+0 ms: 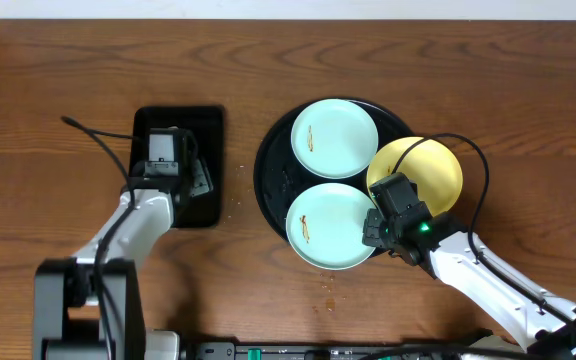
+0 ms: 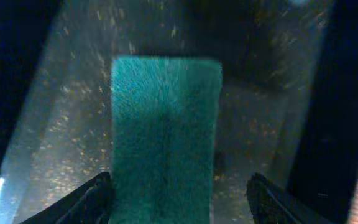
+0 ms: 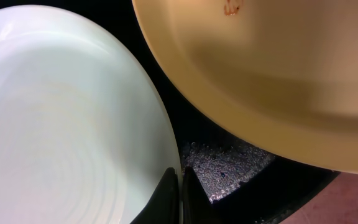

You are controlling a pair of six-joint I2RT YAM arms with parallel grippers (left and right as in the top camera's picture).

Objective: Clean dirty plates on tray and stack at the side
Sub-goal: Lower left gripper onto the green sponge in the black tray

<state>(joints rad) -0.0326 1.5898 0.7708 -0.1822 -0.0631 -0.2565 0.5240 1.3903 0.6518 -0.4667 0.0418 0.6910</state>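
The round black tray (image 1: 266, 170) holds a far pale blue plate (image 1: 335, 138) and a near pale blue plate (image 1: 328, 228), both with brown smears. A yellow plate (image 1: 430, 168) rests on the tray's right rim. My right gripper (image 1: 376, 226) is shut on the right rim of the near pale plate; in the right wrist view the fingers (image 3: 180, 194) pinch that rim (image 3: 73, 124), with the smeared yellow plate (image 3: 272, 68) beside it. My left gripper (image 2: 179, 202) is open around a green sponge (image 2: 166, 130), its left finger against the sponge's edge.
The sponge lies in a small rectangular black tray (image 1: 211, 130) left of the round tray, with my left gripper (image 1: 171, 140) over it. A few crumbs (image 1: 328, 285) lie on the wooden table in front of the round tray.
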